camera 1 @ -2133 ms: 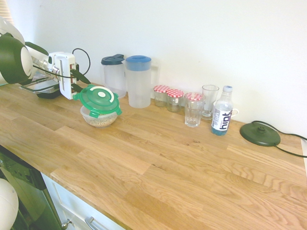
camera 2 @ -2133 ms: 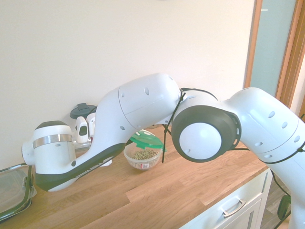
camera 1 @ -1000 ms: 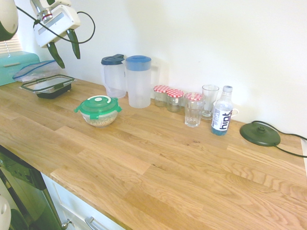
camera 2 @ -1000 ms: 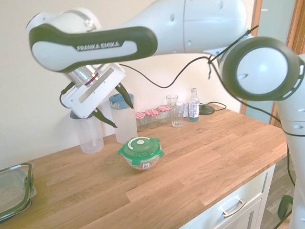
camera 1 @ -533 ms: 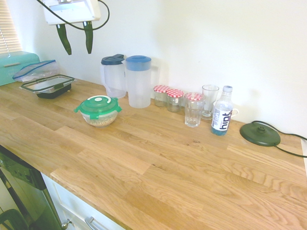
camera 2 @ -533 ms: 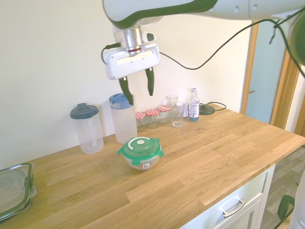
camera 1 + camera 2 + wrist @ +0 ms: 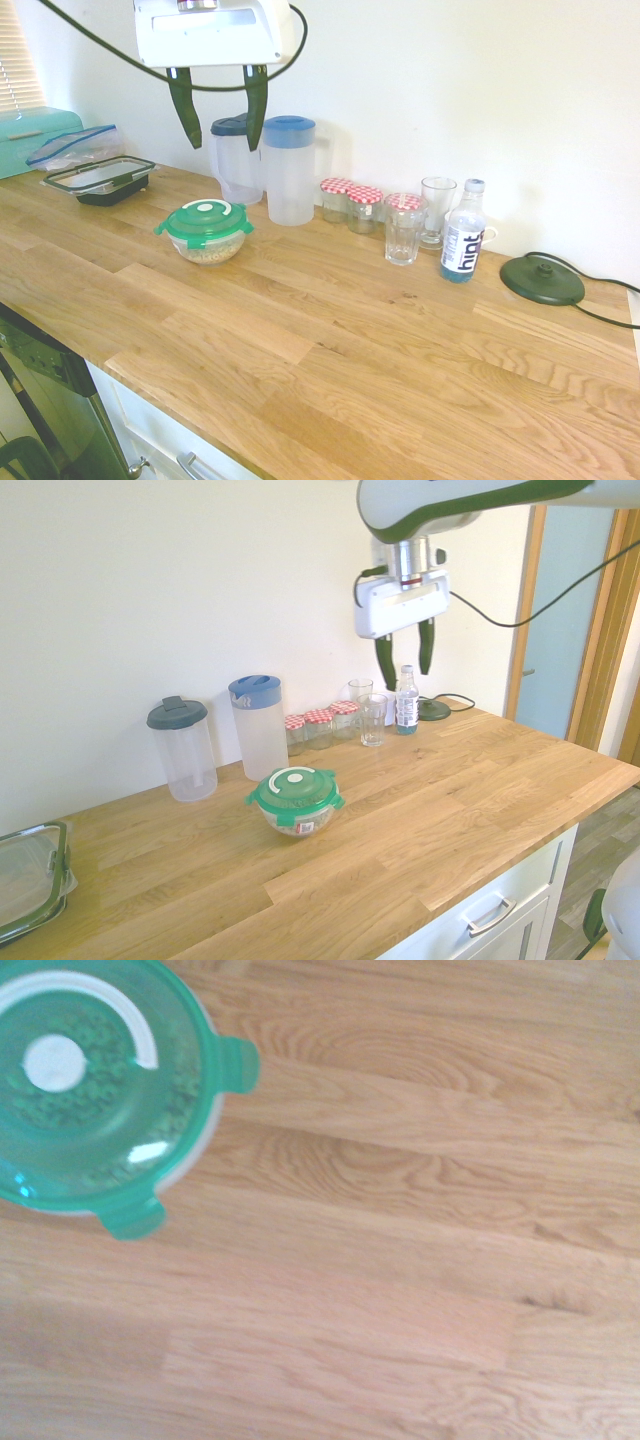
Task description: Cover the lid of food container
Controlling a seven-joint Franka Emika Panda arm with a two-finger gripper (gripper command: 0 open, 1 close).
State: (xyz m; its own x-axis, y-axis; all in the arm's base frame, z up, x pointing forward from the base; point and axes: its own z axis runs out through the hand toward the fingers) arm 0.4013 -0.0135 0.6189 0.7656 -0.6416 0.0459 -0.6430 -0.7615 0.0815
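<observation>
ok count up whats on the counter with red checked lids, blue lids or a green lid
red checked lid jars: 3
blue lid jugs: 2
green lid bowl: 1
total: 6

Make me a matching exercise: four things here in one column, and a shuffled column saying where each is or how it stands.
1. lid
2. pincer
3. bottle
4. bowl

A. open, above the counter
B. on the counter, holding tan bits
C. on top of the bowl
D. upright beside the glasses

Pairs: 1-C, 2-A, 3-D, 4-B
</observation>
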